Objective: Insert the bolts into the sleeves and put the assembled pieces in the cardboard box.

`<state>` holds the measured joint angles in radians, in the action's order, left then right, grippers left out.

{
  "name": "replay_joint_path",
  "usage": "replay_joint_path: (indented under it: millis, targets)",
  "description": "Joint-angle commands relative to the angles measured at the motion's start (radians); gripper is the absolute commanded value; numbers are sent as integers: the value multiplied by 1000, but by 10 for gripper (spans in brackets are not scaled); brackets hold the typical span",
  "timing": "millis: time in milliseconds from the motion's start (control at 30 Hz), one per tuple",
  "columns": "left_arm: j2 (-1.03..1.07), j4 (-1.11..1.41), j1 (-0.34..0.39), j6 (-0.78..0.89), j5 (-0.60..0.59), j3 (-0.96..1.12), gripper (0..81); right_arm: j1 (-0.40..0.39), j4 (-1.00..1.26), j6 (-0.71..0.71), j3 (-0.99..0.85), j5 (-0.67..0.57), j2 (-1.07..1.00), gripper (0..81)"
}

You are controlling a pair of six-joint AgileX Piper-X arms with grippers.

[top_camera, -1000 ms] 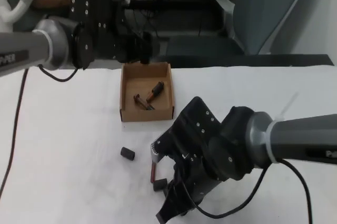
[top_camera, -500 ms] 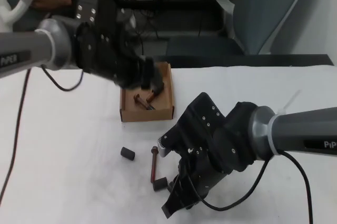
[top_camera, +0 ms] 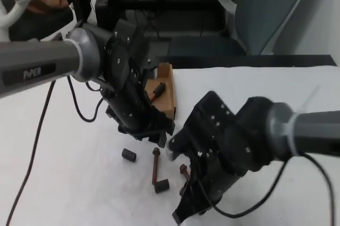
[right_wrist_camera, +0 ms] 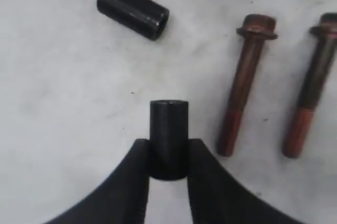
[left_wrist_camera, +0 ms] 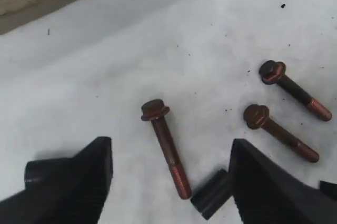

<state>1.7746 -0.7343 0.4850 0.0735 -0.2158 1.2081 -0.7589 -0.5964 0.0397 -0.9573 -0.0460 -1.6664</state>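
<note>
My left gripper (left_wrist_camera: 169,153) hangs open low over the white bench, its dark fingers (left_wrist_camera: 79,174) straddling a loose copper bolt (left_wrist_camera: 166,148). A black sleeve (left_wrist_camera: 211,201) lies at that bolt's threaded end, and two more bolts (left_wrist_camera: 279,132) lie beyond. In the high view this gripper (top_camera: 144,129) is just in front of the cardboard box (top_camera: 167,92), above the bolt (top_camera: 155,165). My right gripper (right_wrist_camera: 168,148) is shut on an upright black sleeve (right_wrist_camera: 168,129), beside two bolts (right_wrist_camera: 245,82) and another sleeve (right_wrist_camera: 132,8). It sits over the open bench.
The box holds an assembled piece (top_camera: 157,90). One loose sleeve (top_camera: 128,155) lies left of the bolt, another (top_camera: 161,185) near the right arm. A chair (top_camera: 265,8) and cables stand beyond the bench. The left arm's cable (top_camera: 37,146) trails across the left side.
The left arm has swung from behind the box forward and down, over the loose bolt. The right arm has shifted slightly right, uncovering another bolt.
</note>
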Motion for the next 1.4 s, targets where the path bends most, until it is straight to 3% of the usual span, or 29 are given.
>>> replay_joint_path:
  millis: [0, 367, 467, 867, 900, 967, 1033, 1200, 1367]
  targets:
    - [-16, -31, 4, 10, 23, 9, 598, -6, -16, 36, -6, 79, 129, 6]
    - [-16, 63, 15, 35, 44, -18, 595, -6, -17, 97, -6, 164, 475, 6]
    - [2, 86, 27, 41, 57, -16, 539, -9, -21, 101, -6, 164, 540, 6]
    - [157, 110, 37, 107, 77, -14, 517, -9, -60, 105, -6, 168, 614, 6]
    - [164, 116, 37, 107, 80, -14, 497, -9, -61, 103, -6, 168, 614, 6]
    - [171, 121, 37, 107, 83, -14, 346, -9, -60, 93, -6, 168, 614, 6]
    - [171, 124, 37, 98, 80, -14, 27, -9, -60, 88, -6, 168, 614, 6]
    - [163, 129, 37, 43, -1, -14, 18, -9, -57, 45, 0, 222, 614, 6]
    - [47, 166, 37, -2, -183, -67, 18, -43, 76, 25, 109, 265, 692, 6]
